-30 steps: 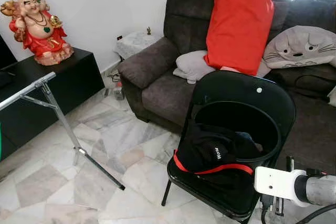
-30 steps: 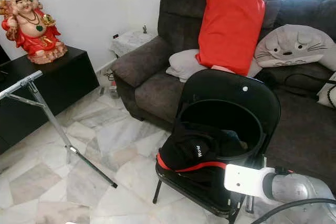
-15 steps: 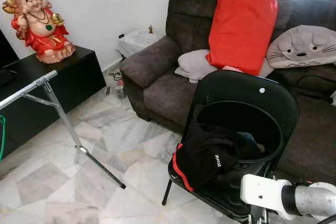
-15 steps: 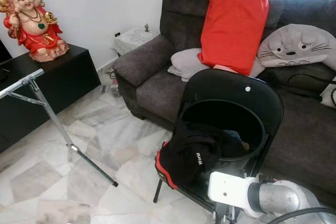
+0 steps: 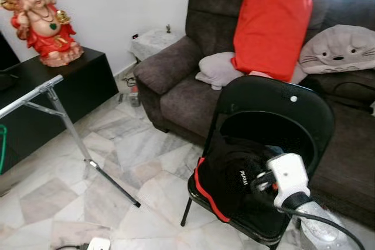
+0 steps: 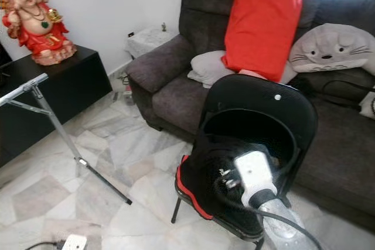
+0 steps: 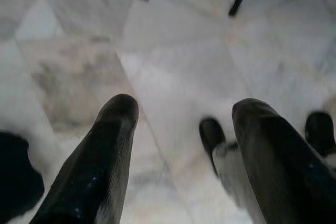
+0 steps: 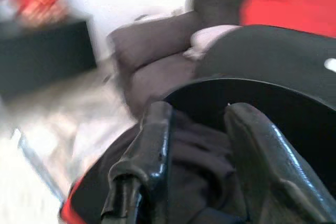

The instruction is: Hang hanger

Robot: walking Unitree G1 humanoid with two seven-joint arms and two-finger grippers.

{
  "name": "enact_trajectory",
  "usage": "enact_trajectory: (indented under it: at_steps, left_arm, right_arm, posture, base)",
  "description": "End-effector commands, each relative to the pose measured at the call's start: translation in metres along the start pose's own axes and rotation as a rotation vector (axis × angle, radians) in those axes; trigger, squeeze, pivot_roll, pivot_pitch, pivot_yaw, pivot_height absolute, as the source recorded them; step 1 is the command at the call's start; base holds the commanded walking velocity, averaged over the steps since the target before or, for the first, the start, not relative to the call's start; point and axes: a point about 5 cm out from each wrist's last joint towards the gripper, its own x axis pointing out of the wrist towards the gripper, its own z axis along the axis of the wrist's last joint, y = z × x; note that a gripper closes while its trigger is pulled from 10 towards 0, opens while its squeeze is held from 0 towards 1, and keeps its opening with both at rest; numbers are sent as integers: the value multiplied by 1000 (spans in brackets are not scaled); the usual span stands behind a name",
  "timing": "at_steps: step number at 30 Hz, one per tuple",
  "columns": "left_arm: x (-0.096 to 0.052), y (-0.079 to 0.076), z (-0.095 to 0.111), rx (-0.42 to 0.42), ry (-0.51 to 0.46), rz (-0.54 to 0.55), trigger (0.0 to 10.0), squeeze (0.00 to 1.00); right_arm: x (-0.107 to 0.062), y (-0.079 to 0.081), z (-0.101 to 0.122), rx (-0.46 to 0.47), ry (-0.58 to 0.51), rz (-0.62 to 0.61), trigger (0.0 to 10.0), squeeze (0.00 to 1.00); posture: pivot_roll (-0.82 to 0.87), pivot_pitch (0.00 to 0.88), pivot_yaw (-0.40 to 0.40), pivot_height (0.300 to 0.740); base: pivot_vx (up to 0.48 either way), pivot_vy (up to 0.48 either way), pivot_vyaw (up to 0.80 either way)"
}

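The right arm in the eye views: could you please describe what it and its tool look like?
The right arm is a silver tube ending in a white boxy wrist block, with a black cable looping along it. Its tool has two long, glossy black fingers with rounded tips.

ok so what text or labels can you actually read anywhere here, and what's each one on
"World": small white print, running sideways, on the black garment with red trim lying on the black chair. The last letters are soft, so the reading is likely rather than certain.
No other words, numbers or signs are readable; the statue, cushions and sofa carry none.
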Motion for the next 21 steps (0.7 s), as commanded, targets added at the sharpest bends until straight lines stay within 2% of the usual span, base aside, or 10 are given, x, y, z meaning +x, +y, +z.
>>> enact_trajectory:
  at_steps: [1,4,5,7,10,12,15,16,18,21]
  left_arm:
    - [3,6,25,-31,-131,19,10000,0]
    - [3,9,55,-8,-280,9,10000,0]
    - [1,12,72,-8,-365,2,10000,0]
    - [-3,13,89,-2,-448,-14,10000,0]
    - [-19,4,118,39,-603,-61,10000,0]
    - [-28,-3,128,39,-661,-82,10000,0]
    - [-36,-16,130,31,-704,-110,10000,0]
    - [-36,-16,130,31,-704,-110,10000,0]
    - [-36,-27,117,43,-675,-140,10000,0]
    - [-38,-33,109,69,-656,-169,10000,0]
  right_arm:
    - [-9,-8,-12,102,-7,-140,10000,0]
    - [-17,-5,-21,143,-2,-170,10000,0]
    - [-21,-5,-23,141,-6,-184,10000,0]
    - [-25,-7,-26,133,-7,-206,10000,0]
    - [-37,-12,-38,150,11,-302,10000,0]
    - [-45,-12,-46,164,30,-327,10000,0]
    - [-55,-5,-62,195,63,-348,10000,0]
    - [-55,-5,-62,195,63,-348,10000,0]
    - [-59,3,-73,216,82,-369,10000,0]
    - [-57,6,-73,214,67,-365,10000,0]
  posture:
    - [-107,26,102,740]
    - [-95,12,107,740]
    - [-91,8,109,740]
    - [-85,2,112,740]
    - [-79,0,122,740]
    - [-75,0,131,740]
    - [-87,0,156,740]
    - [-87,0,156,740]
    - [-102,0,173,740]
    - [-112,0,183,740]
  base:
    - [0,0,0]
    - [0,0,0]
    - [0,0,0]
    - [0,0,0]
    - [0,0,0]
    - [0,0,0]
    - [0,0,0]
    - [0,0,0]
    - [0,0,0]
    - [0,0,0]
